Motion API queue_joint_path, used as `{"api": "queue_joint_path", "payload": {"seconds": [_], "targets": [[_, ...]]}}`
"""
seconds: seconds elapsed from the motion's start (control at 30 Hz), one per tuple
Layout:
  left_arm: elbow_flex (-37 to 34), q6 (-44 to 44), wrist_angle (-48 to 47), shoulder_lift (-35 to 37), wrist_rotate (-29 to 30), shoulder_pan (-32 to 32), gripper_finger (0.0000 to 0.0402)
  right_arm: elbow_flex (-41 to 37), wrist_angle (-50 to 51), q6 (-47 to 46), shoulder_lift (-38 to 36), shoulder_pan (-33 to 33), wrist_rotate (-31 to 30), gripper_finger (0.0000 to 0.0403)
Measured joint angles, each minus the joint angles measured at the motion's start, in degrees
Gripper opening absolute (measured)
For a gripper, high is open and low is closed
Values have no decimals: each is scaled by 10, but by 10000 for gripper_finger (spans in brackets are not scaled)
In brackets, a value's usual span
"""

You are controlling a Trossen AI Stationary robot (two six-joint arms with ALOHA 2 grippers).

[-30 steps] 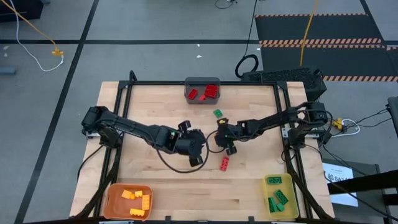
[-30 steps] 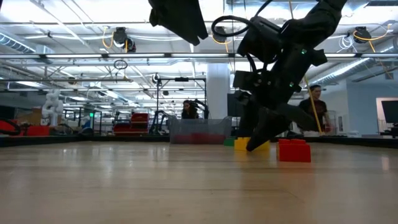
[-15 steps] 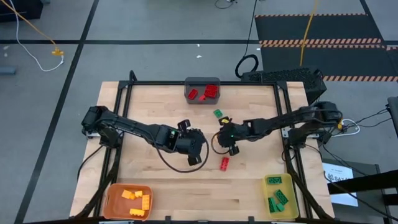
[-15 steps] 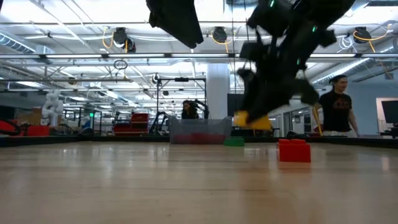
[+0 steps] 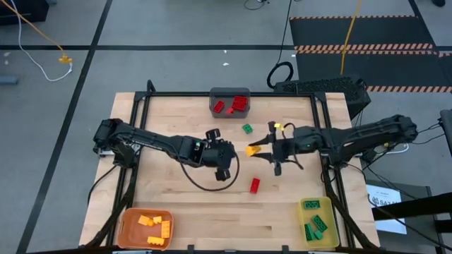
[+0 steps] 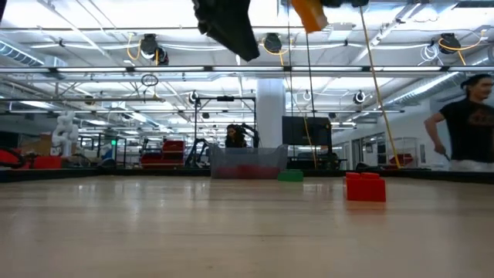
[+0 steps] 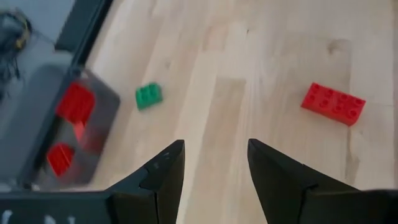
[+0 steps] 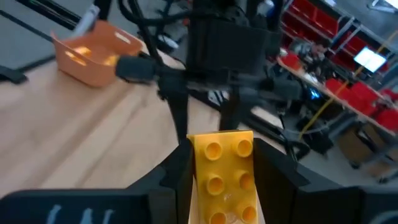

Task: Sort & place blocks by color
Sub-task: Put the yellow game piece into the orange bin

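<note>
**Q:** Orange bin (image 5: 145,227) at your near-left corner has the yellow-orange blocks in it, fine. What's the left gripper (image 5: 224,156) up to?

**A:** You've got it hovering mid-table with nothing in it. From its wrist camera the two dark fingers (image 7: 163,177) stand apart with just bare wood between them. Past them lie a green brick (image 7: 148,96) and a red brick (image 7: 333,103), both well clear of the fingers, and the gray bin (image 7: 43,124) with red pieces sits off to the side.

**Q:** And moving right?

**A:** Gray bin at the far edge middle, green brick (image 5: 247,128) just in front of it, red brick (image 5: 255,185) lying alone nearer you. Then your right gripper (image 5: 263,149), lifted off the table, clamped on a yellow brick (image 8: 222,173). The wrist view shows it sitting squarely between the two fingers (image 8: 176,171), studs facing the camera, one finger against each long side. In the low view that brick (image 6: 309,13) hangs way up near the top, well above the wood.

**Q:** Far right?

**A:** Yellow bin (image 5: 317,222) at the near-right corner, green blocks in it. A person (image 6: 468,123) is in the room behind.
</note>
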State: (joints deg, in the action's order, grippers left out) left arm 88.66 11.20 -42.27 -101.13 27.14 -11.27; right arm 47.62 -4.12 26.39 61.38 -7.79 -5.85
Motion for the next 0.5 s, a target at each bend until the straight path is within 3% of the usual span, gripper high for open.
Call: {"api": "queue_joint_path", "payload": {"seconds": [0.13, 0.27, 0.5], "targets": [[0, -89, 51, -9, 4, 0, 177, 0, -8, -1, 0, -21, 5, 115], [0, -187, 89, -27, 10, -2, 188, 0, -20, 0, 9, -37, 66, 115], [0, -261, 154, -63, 24, 0, 258, 0, -29, 19, 12, -69, 93, 115]]}}
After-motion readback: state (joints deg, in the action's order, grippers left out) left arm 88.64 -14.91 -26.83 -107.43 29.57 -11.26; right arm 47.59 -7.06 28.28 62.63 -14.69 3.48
